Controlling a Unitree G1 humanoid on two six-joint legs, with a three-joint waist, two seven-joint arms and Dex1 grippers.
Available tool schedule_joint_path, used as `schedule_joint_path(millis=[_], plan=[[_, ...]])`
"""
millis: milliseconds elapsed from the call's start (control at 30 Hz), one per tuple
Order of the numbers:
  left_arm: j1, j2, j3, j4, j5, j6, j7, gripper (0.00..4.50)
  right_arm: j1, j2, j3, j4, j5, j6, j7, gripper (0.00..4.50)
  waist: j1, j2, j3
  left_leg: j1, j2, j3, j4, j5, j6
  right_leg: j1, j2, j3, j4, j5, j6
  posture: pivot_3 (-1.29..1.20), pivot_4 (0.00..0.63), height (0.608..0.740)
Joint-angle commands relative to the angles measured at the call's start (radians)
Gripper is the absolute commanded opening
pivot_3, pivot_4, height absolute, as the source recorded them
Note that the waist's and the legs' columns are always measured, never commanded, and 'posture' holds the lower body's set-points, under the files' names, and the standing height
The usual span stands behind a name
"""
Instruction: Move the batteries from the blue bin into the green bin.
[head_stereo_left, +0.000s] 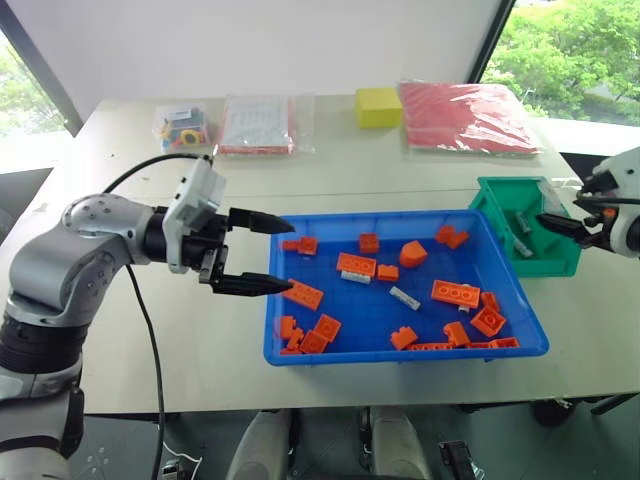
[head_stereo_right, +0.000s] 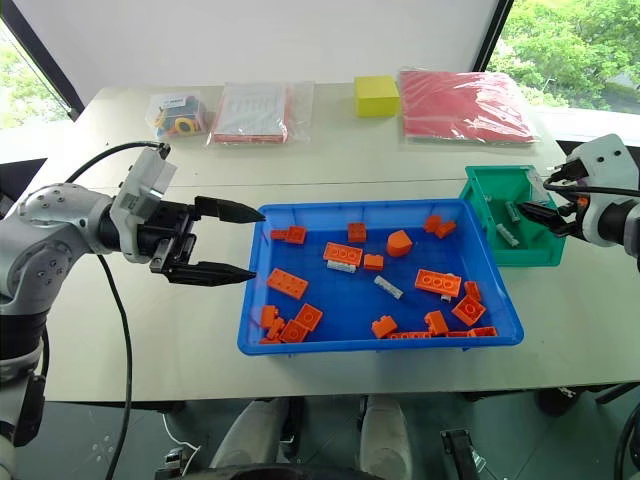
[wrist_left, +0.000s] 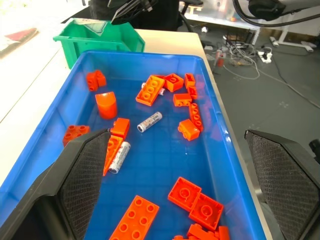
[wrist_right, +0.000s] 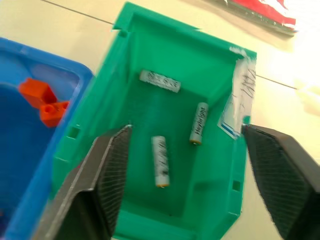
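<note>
Right gripper (head_stereo_left: 545, 222), jaws apart and empty, hovers at the green bin (head_stereo_left: 497, 203), right of the blue bin (head_stereo_left: 400, 352). Left gripper (head_stereo_left: 268, 254) gapes at the blue bin's left wall; it could nudge the tray.

Left wrist view: two batteries (wrist_left: 149, 121) lie among orange bricks (wrist_left: 154, 90), easily mis-grasped.

Right wrist view: three batteries rest in the green bin; their print is unreadable.

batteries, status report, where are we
Both grippers open and empty: left gripper at the blue bin's edge, right gripper over the green bin. Three batteries in green, two more among the orange bricks.
</note>
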Motion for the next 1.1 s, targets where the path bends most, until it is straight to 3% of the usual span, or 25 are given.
schedule_joint_path(millis=[33,233,500,767,1100], plan=[[0.003,0.007,0.028,-0.029,-0.015,-0.005,0.006,4.5,-0.029,0.015,-0.034,-0.223,0.166,0.112,0.073,3.6,-0.002,0.0,0.0,0.0,0.0,0.0,0.0,0.0,0.0,0.0,0.0,0.0,0.0,0.0,0.0,0.0,0.15,0.692],[0.018,0.015,0.027,-0.02,-0.003,-0.021,-0.008,4.5,-0.066,0.137,0.107,-0.491,0.324,0.22,0.072,3.6,0.0,-0.001,0.0,0.001,0.002,-0.001,0.0,0.0,0.0,0.0,0.001,0.0,0.0,0.0,0.0,0.0,0.15,0.692],[0.008,0.011,0.024,-0.012,0.008,-0.03,-0.001,4.5,-0.027,0.317,0.36,-0.475,0.274,0.212,0.016,3.6,0.021,-0.002,0.001,0.001,0.0,-0.001,0.001,0.0,0.0,0.001,0.0,0.0,0.0,0.0,0.0,0.0,0.15,0.692],[0.01,0.026,0.042,-0.025,-0.004,-0.016,0.012,4.5,-0.058,0.4,0.448,-0.345,0.182,0.146,0.005,3.6,0.021,-0.002,0.001,0.001,0.0,-0.001,0.001,0.0,0.0,0.001,0.001,0.001,0.0,0.0,0.0,0.0,0.15,0.692],[0.018,0.038,0.056,-0.043,-0.021,-0.002,0.032,4.5,-0.079,0.414,0.465,-0.294,0.134,0.113,0.037,3.6,0.02,-0.002,0.001,0.001,0.0,-0.001,0.001,0.0,0.0,0.001,0.001,0.0,0.0,0.001,0.0,0.0,0.15,0.692]])
